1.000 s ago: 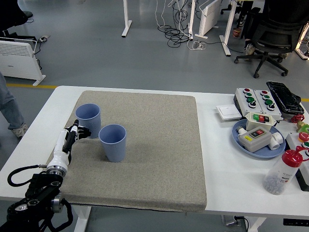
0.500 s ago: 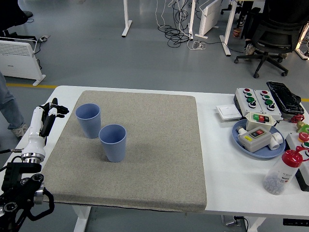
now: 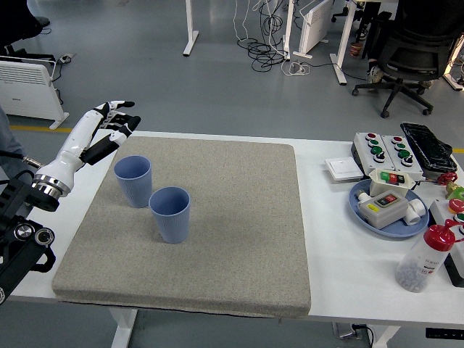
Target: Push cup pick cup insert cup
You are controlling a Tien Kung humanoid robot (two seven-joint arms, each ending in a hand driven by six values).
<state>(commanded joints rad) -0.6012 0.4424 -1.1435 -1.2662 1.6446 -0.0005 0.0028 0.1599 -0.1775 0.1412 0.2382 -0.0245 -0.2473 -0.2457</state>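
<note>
White and black, the left hand (image 3: pixel 109 123) hangs raised over the far left corner of the table (image 3: pixel 330 217), fingers (image 3: pixel 125 120) spread loosely and holding nothing, its arm running down to the picture's left edge. Just right of and below it, two blue ribbed cups stand upright on the grey felt mat (image 3: pixel 239 217) that covers most of the table: the far cup (image 3: pixel 133 180) near the mat's left side, the near cup (image 3: pixel 170 214) just beside it toward the front and right, the two touching or nearly so, I cannot tell which. The hand is apart from both.

Further right, past the mat's edge, lies a white wall switch plate (image 3: pixel 343 169). Beyond that sits a grey button box (image 3: pixel 382 148) with red and green buttons, and a blue dish (image 3: pixel 392 221) holding white plastic bottles. At the front right stands a clear bottle with a red cap (image 3: pixel 423 258). A black tray (image 3: pixel 428 144) lies at the far right.
</note>
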